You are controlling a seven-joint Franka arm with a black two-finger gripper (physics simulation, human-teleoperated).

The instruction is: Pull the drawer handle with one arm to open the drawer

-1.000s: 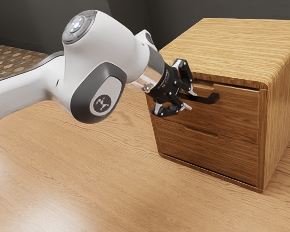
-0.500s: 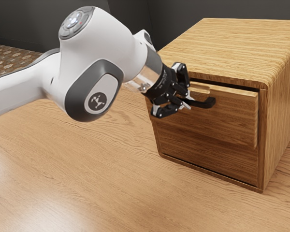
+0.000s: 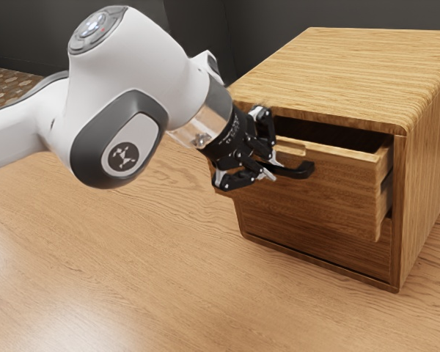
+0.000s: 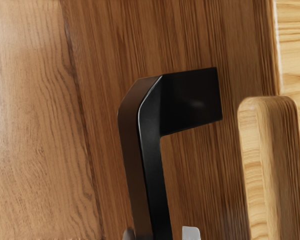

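Note:
A wooden cabinet (image 3: 352, 66) stands on the table at the exterior view's right. Its top drawer (image 3: 330, 194) is pulled partly out, with a dark gap showing above its front. My gripper (image 3: 268, 163) is shut on the drawer's black bar handle (image 3: 297, 171), gripping the handle's end nearest the arm. In the wrist view the handle (image 4: 155, 150) rises from between my fingertips (image 4: 190, 232) and bends toward the drawer front (image 4: 110, 60). The drawer's pale rim (image 4: 270, 165) lies beside it.
A lower drawer (image 3: 315, 235) sits shut beneath the open one. The wooden table (image 3: 132, 279) stretches wide to the exterior view's left and front. A patterned floor (image 3: 15, 84) lies beyond the table's far left edge.
My hand has drawn back toward the exterior view's left with the handle in it. The top drawer has slid further out of the cabinet.

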